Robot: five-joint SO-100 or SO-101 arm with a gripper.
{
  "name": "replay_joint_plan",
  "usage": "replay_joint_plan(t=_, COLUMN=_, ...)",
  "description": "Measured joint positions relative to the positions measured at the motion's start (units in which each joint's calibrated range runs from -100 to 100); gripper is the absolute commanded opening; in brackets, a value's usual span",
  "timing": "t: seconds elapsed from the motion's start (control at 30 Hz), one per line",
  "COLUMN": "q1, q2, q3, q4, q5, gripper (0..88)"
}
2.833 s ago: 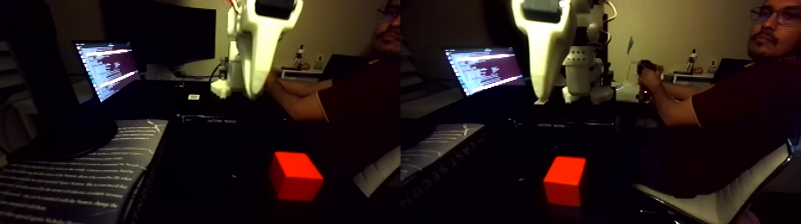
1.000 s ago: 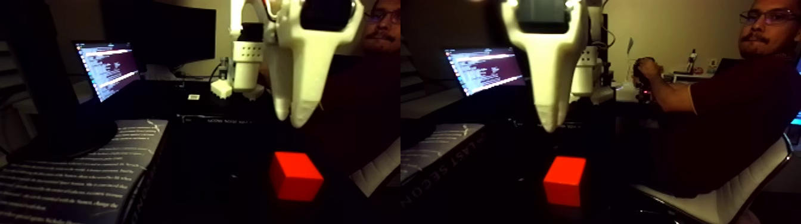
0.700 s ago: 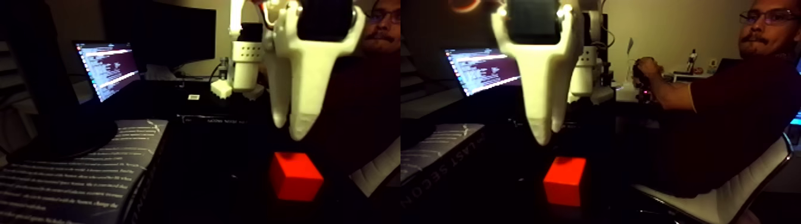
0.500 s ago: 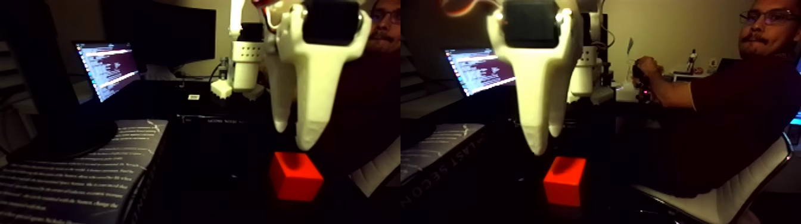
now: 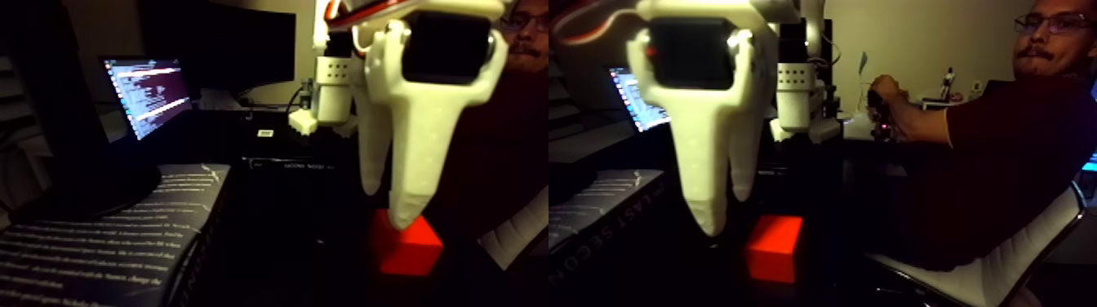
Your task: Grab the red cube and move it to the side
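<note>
White fingers [image 5: 412,208] hang spread a little apart and grasp nothing, their tips hovering close to the red cube [image 5: 406,247]. In the left half of the stereo pair the longer finger's tip overlaps the cube's upper left corner; in the right half the same tip sits just left of the cube and level with its top face, so it probably is not touching, though the dim light makes that hard to settle. The cube rests on the dark bench [image 5: 277,245], near the front middle, with a printed box [image 5: 98,245] well off to the left. A seated person [image 5: 1004,163] at the right holds a controller, and a laptop [image 5: 147,94] glows at the back.

As I judge it, only the approach is done. Lowering the fingers around the cube, closing, lifting and carrying it aside all remain.
</note>
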Motion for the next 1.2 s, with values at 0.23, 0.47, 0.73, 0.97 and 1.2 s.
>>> replay_joint_plan(t=0.23, q1=0.3, q2=0.3, q3=-0.1, q4=0.1, q5=0.8, gripper=18.0)
replay_joint_plan(t=0.47, q1=0.3, q2=0.3, q3=-0.1, q4=2.0, q5=0.9, gripper=18.0)
replay_joint_plan(t=0.73, q1=0.5, q2=0.3, q3=1.7, q4=2.8, q5=1.6, gripper=18.0)
replay_joint_plan(t=0.97, q1=0.8, q2=0.3, q3=3.0, q4=2.8, q5=1.6, gripper=18.1)
replay_joint_plan(t=1.2, q1=1.4, q2=0.3, q3=3.0, q4=2.8, q5=1.6, gripper=25.4)
